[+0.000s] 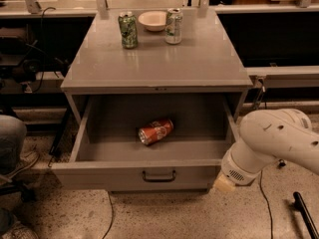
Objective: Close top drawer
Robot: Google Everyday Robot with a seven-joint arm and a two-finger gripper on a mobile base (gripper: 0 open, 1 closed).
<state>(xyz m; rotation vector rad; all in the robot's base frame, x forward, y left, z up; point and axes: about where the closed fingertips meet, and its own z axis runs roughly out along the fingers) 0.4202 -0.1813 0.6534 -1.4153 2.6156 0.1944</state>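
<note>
The top drawer [99, 176] of the grey cabinet is pulled far out, and its dark loop handle [159, 176] sits at the centre of the front panel. A red soda can [155, 131] lies on its side inside the drawer. My white arm [271, 143] comes in from the right. My gripper [224, 184] is low at the drawer front's right corner, mostly hidden behind the arm, with only a beige tip showing next to the panel.
On the cabinet top [159, 63] stand a green can [128, 30], a white bowl [153, 20] and a silver can [173, 26]. A person's leg and a chair [10, 143] are at the left. A black bar [305, 214] lies on the floor at the bottom right. Cables run across the floor.
</note>
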